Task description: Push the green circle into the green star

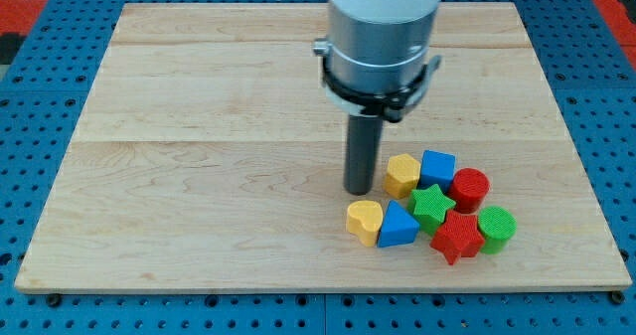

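Note:
The green circle (496,227) sits at the right end of a block cluster at the view's lower right. The green star (431,205) lies in the middle of the cluster. A red star (457,236) lies between them, touching both. My tip (359,190) rests on the board just left of the cluster, beside the yellow hexagon (401,174) and above the yellow heart (365,221). It is well left of the green circle.
A blue cube (437,166) and a red cylinder (470,188) sit at the cluster's top. A blue triangle (397,225) lies left of the green star. The wooden board (199,156) ends just below the cluster, ringed by blue pegboard.

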`<state>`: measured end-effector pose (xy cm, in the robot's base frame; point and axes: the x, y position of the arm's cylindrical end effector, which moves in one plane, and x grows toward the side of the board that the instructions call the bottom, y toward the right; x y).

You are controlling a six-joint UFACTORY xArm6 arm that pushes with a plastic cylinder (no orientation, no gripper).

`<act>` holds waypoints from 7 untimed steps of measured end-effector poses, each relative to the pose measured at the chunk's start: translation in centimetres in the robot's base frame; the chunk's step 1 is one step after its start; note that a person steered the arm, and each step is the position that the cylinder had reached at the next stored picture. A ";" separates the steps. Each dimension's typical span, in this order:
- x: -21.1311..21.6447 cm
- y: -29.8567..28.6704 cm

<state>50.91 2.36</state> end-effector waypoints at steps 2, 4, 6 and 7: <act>4.7 -8.9; 11.0 -6.3; 10.9 10.0; 10.9 17.7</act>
<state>61.83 20.06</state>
